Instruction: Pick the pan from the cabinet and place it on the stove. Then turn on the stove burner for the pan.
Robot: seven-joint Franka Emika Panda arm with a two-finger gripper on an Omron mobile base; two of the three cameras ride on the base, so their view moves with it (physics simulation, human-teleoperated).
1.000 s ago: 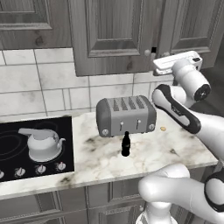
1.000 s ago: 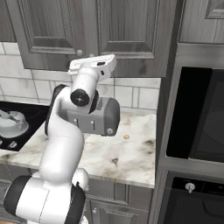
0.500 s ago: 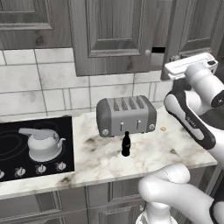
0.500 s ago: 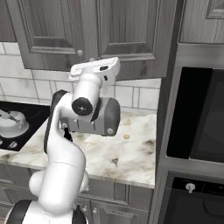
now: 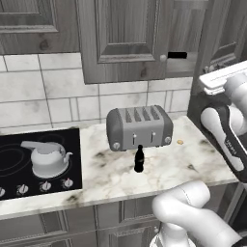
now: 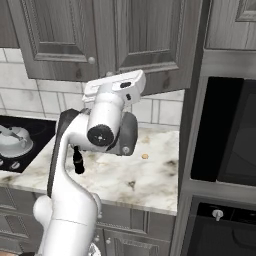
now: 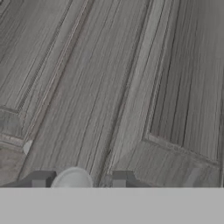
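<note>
Fingers [image 7: 79, 180] sat apart on either side of a round silver cabinet knob [image 7: 72, 178], not visibly clamped on it; whether they touched it could not be told. Hand was pressed close to the dark grey cabinet [image 7: 131, 87] door. Stove [image 5: 29, 159] lay at the left of the tabletop [image 5: 144, 173] with a kettle [image 5: 47, 158] on it. Toaster [image 5: 139, 127] stood mid-tabletop, small dark bottle [image 5: 139, 159] just in front. Pan could not be seen; one cabinet door was partly open.
</note>
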